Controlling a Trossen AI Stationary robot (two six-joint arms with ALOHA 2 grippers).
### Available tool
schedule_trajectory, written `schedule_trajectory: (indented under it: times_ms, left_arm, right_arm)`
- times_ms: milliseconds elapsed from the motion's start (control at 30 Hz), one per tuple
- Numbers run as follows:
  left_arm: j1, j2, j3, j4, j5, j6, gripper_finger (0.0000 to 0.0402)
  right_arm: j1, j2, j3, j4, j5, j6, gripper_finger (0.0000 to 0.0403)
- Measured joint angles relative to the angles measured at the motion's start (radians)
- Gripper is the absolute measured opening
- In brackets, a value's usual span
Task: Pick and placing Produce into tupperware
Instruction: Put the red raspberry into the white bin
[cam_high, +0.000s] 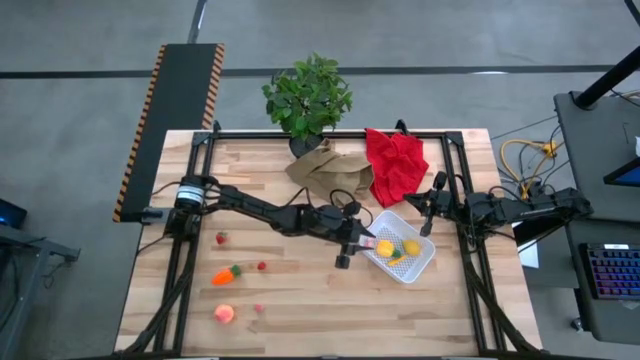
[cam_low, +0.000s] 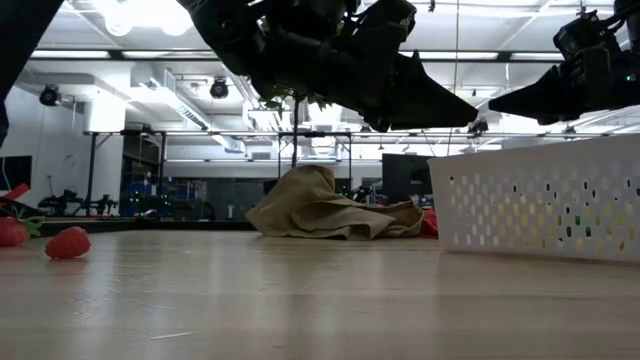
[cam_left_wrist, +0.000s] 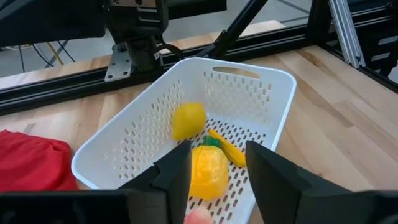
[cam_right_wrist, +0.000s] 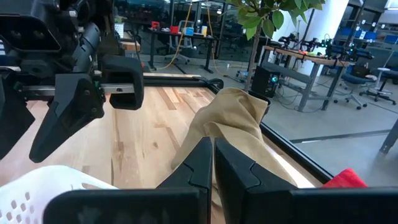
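The white tupperware (cam_high: 427, 262) stands right of the table's middle. In it lie a yellow lemon (cam_left_wrist: 188, 119) and a ribbed yellow bell pepper. My left gripper (cam_high: 352, 245) hangs over the tupperware's left edge, open, its fingers clear of the bell pepper. A small pink thing (cam_left_wrist: 199, 216) shows low between them. An orange carrot (cam_high: 226, 275), a peach (cam_high: 224, 313) and three red berries (cam_high: 221, 238) rest on the table at the left. My right gripper (cam_right_wrist: 213, 165) waits shut near the right rail. My left gripper has a small pink thing low between its fingers, at the picture's edge. Whether the fingers touch it, I cannot tell. They stand clear of the bell pepper and the lemon below.
A brown paper bag (cam_high: 325, 170), a red cloth (cam_high: 397, 163) and a potted plant (cam_high: 308, 95) sit along the far edge. Black frame rails (cam_high: 470, 250) run down both sides. Bare wood lies between the tupperware and the loose produce.
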Motion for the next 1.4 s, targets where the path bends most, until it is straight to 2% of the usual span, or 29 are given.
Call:
schedule_trajectory:
  times_ms: [100,167,300,467,667,900,1000,1233,1400]
  left_arm:
    - [0.0,-0.003,0.0,-0.015,0.0,0.0,0.0151]
    - [0.0,-0.025,-0.002,-0.092,0.0,0.0,0.0155]
    - [-0.001,-0.133,-0.002,-0.387,-0.005,-0.004,0.0156]
    - [-0.019,-0.285,-0.025,-0.779,-0.063,-0.159,0.0156]
    - [-0.084,-0.468,-0.086,-1.045,-0.113,-0.319,0.0156]
    - [-0.191,-0.635,-0.218,-1.123,-0.217,-0.574,0.0156]
    - [-0.243,-0.672,-0.296,-1.132,-0.226,-0.689,0.0156]
    - [-0.358,-0.675,-0.429,-1.128,-0.227,-0.927,0.0156]
    - [-0.416,-0.639,-0.444,-1.124,-0.229,-0.984,0.0156]
  right_arm:
    - [0.0,0.0,0.0,0.0,0.0,0.0,0.0009]
    - [0.0,0.0,0.0,0.0,0.0,-0.003,0.0009]
    - [0.0,0.0,0.0,0.0,0.0,-0.012,0.0009]
    - [0.0,0.0,0.0,0.002,0.0,-0.023,0.0009]
    - [0.0,0.0,0.0,0.002,0.002,-0.024,0.0009]
    - [0.0,0.0,0.0,0.001,0.001,-0.014,0.0009]
    - [0.0,0.0,0.0,0.0,0.001,-0.005,0.0009]
    - [0.0,0.0,0.0,-0.001,0.001,0.002,0.0009]
    - [0.0,0.0,0.0,-0.001,0.001,0.002,0.0009]
